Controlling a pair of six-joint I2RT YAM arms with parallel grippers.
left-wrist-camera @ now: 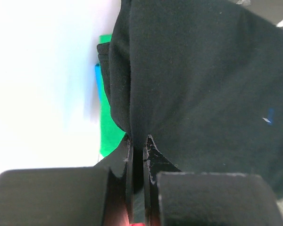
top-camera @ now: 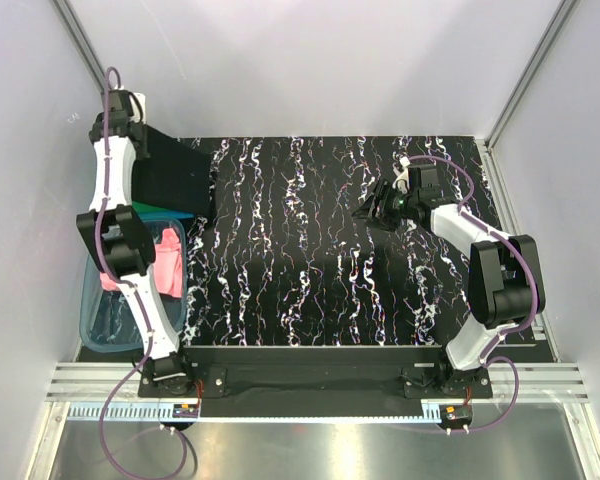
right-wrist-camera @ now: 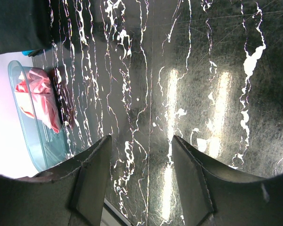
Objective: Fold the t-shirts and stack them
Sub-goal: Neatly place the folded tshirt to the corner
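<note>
The left gripper (left-wrist-camera: 137,141) is pinching the black shirt (left-wrist-camera: 203,84) at the far left corner of the table (top-camera: 310,250), its jaws closed almost flat on a gathered fold of cloth. The right gripper (right-wrist-camera: 141,137) is hovering over the bare right half of the table with its fingers spread and nothing between them, well apart from any shirt. The green shirt (left-wrist-camera: 111,127) and a sliver of the blue shirt (left-wrist-camera: 100,84) are lying just under the black one's edge, and the pink shirt (top-camera: 170,255) is sitting in the tub (top-camera: 95,320) at the near left. The main risk, as I judge it, is that the grip is taking only a thin pinch of soft cloth. A quick pull could be sliding the fold out, or dragging the green and blue shirts along with it (they are touching the black one). With one arm doing the hauling, the shirt may also be bunching rather than spreading flat, since the right gripper is too far off to catch a second corner. The left wrist view is showing the closed grip and the blue sliver, which the top view is also making out. Only the top view is giving both arms' placing, and the right wrist view is showing the open fingers and the pink shirt in the tub from the side.
</note>
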